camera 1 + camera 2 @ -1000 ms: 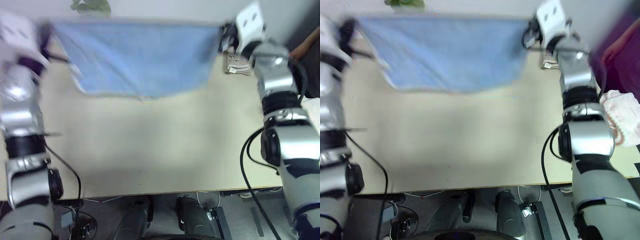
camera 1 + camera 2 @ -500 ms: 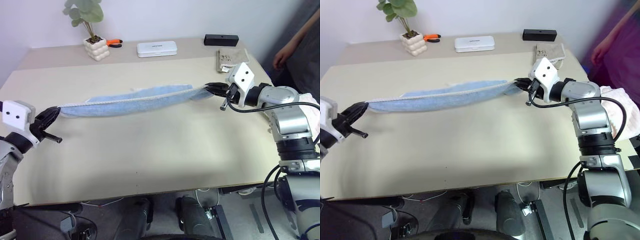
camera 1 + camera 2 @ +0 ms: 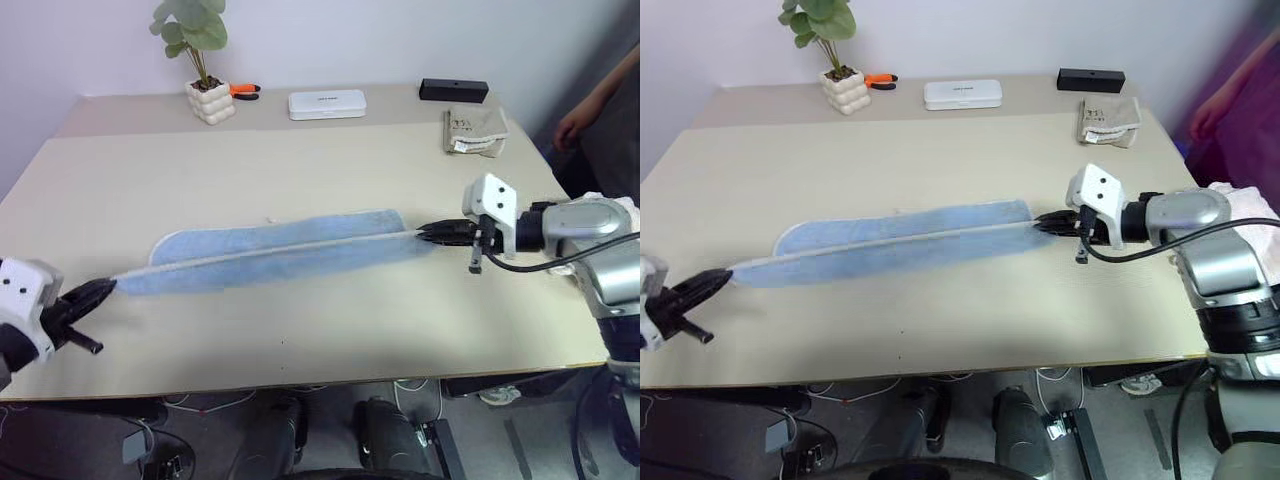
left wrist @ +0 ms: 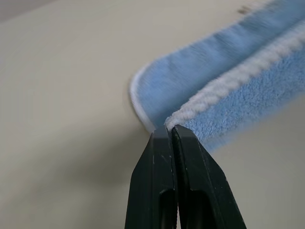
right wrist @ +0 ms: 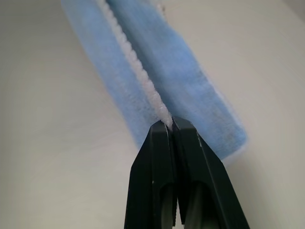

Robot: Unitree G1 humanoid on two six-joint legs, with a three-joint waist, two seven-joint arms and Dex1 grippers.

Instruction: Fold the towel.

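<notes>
Two sets of black fingers pinch the towel [image 3: 275, 252] at its opposite ends, stretching it in a long band across the beige surface [image 3: 300, 170]. The left fingers [image 4: 171, 134] are pressed fully together on the whitish corded edge at the towel's left end, which sits well back from the near edge of the surface. The right fingers [image 5: 169, 125] are likewise closed tight on the same pale trim at the towel's right end. The light blue cloth is doubled along its length, the pale edge running as a ridge from one grip to the other, with a rounded lower layer lying flat on the surface on the far side of that ridge. The right end of the towel lies farther from the near edge than the left end.

Beyond the towel, along the far edge of the surface, stand a potted plant [image 3: 205, 70] with an orange-handled tool [image 3: 243, 90] just beside it, a white flat case [image 3: 327, 104], and a black box [image 3: 454, 90]. A beige folded cloth [image 3: 473, 131] lies just in front of the black box. A person's hand [image 3: 580, 122] shows off the surface, to the right of the beige cloth.
</notes>
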